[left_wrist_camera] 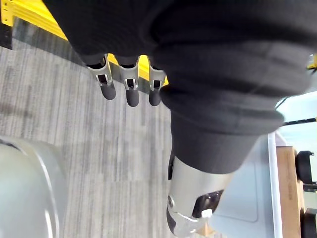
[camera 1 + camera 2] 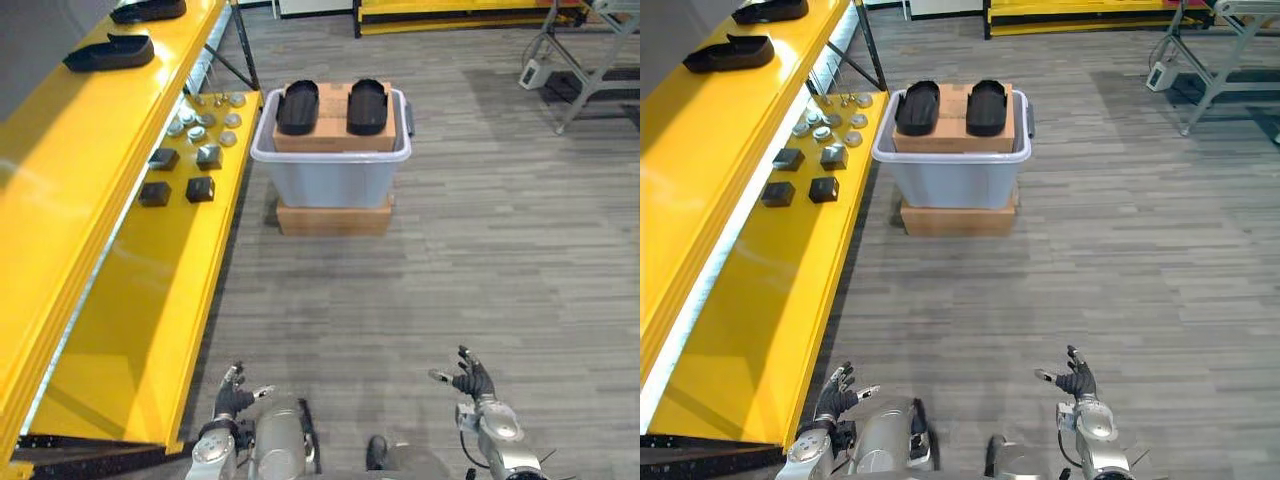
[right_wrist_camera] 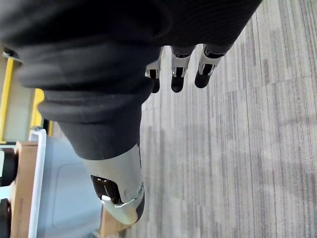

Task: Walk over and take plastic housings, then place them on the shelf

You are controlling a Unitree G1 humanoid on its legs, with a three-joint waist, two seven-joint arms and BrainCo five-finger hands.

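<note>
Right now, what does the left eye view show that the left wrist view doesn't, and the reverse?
The left eye view adds two black housings on the yellow shelf, small parts below them, and the right hand. The left wrist view adds the left hand's fingers close up, relaxed and empty. Both share the shelf, the grey bin and the floor.

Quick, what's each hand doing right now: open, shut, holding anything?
Left hand: open, holding nothing.
Right hand: open, holding nothing.
</note>
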